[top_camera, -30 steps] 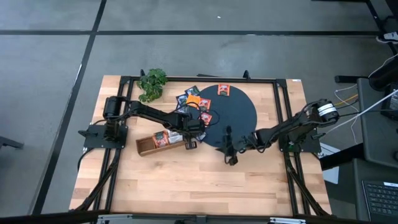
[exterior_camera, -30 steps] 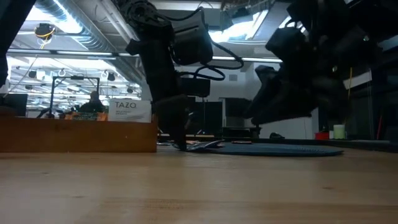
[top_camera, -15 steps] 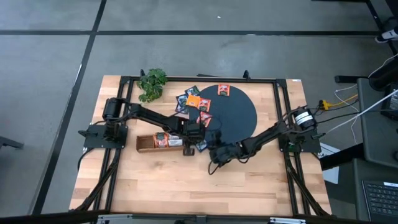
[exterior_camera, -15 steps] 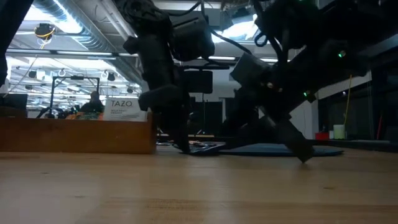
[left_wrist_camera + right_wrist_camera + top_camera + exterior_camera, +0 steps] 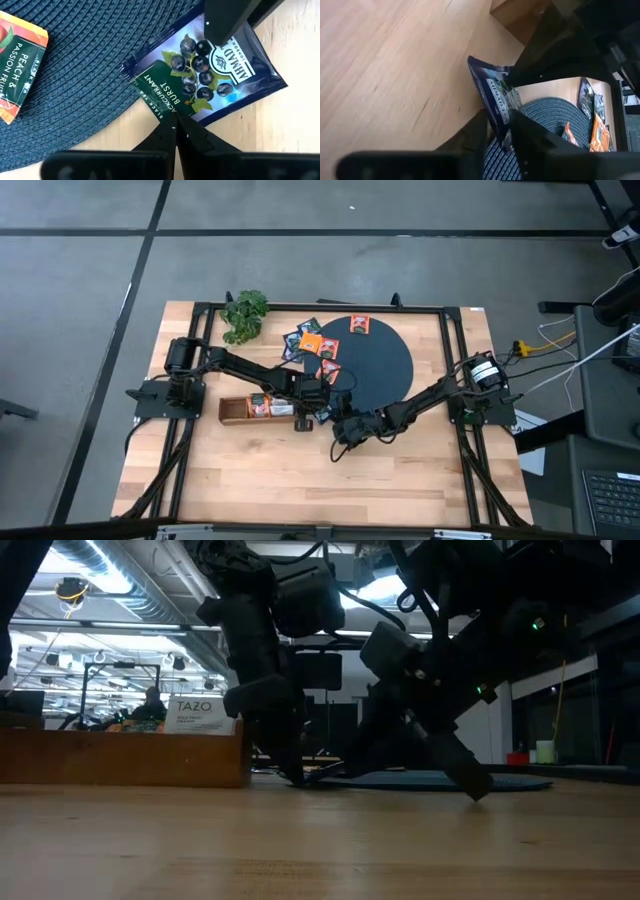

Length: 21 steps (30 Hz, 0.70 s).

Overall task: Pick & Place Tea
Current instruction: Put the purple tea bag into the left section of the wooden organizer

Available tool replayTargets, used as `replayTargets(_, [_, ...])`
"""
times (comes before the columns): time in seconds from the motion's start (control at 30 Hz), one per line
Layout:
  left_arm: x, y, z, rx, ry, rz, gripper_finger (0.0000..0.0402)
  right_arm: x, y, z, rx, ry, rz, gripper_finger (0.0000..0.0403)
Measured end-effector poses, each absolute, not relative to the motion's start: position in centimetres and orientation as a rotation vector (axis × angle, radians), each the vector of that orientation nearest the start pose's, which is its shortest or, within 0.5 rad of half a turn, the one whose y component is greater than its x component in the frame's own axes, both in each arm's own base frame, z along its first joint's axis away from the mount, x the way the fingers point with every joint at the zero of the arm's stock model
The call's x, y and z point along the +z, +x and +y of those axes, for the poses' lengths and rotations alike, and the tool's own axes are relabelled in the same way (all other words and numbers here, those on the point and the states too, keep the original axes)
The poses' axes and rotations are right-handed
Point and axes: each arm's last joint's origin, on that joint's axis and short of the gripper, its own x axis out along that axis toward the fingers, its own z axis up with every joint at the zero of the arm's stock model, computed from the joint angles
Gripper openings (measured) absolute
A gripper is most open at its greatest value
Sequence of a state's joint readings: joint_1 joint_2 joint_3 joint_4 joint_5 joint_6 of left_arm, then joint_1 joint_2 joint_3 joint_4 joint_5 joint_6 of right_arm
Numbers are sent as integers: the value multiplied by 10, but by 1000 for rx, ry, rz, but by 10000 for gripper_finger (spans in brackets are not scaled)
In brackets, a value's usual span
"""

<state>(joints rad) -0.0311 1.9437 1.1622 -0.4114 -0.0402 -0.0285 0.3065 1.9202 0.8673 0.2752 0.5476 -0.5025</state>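
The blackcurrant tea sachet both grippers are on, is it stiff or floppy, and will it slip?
The blackcurrant tea sachet is probably light and fairly floppy: it is a thin flat packet. Its glossy foil looks slippery, so the left gripper, shut on one corner, may let it twist. The right gripper straddles the opposite edge, where the sachet seems to hold its shape.
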Motion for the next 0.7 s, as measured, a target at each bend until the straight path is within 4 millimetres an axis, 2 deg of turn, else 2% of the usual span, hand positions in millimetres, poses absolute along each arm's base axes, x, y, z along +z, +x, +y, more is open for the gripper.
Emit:
replayTargets(0.17, [137,365,-11,23,7,1176,14,103,337,92,-41,-739,764,13])
replayTargets(0.3, [150,363,-11,25,3,1144,12,103,337,92,-48,-686,768,16])
replayTargets(0.43, [166,361,-11,23,0,1100,12,111,335,93,-3,-595,755,7])
replayTargets(0.57, [185,357,-12,11,-9,1042,16,130,331,94,15,-523,730,7])
replayTargets(0.7, [205,352,-15,-84,-38,978,19,157,322,97,58,-557,689,4])
